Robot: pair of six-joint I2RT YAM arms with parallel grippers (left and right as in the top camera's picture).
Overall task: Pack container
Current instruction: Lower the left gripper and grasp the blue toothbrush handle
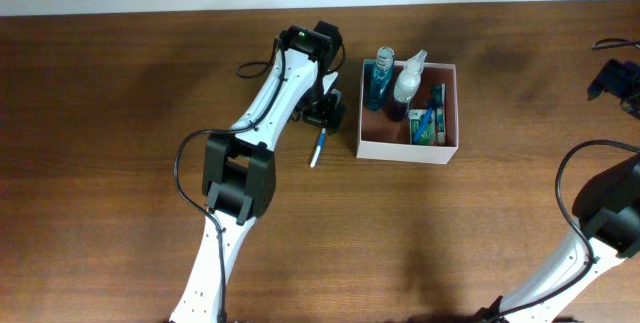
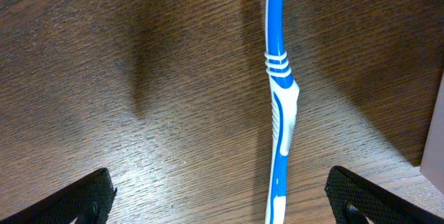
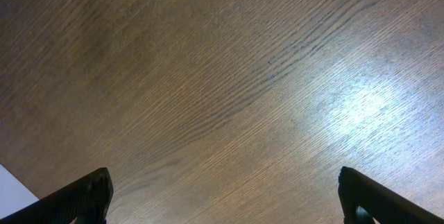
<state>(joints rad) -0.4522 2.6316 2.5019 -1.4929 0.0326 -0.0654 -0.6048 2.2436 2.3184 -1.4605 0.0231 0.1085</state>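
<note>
Basically the container [image 1: 405,150] looked mostly packed, just the toothbrush [image 1: 318,149] out on the counter [image 1: 120,83], left hand [image 1: 325,111] spread wide over it

Square pink-lined white container [image 1: 450,150], upright, toiletries inside

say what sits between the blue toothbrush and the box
Nothing: only bare table separates the toothbrush from the box wall. The left wrist view shows this strip best, and the overhead view agrees.
</note>
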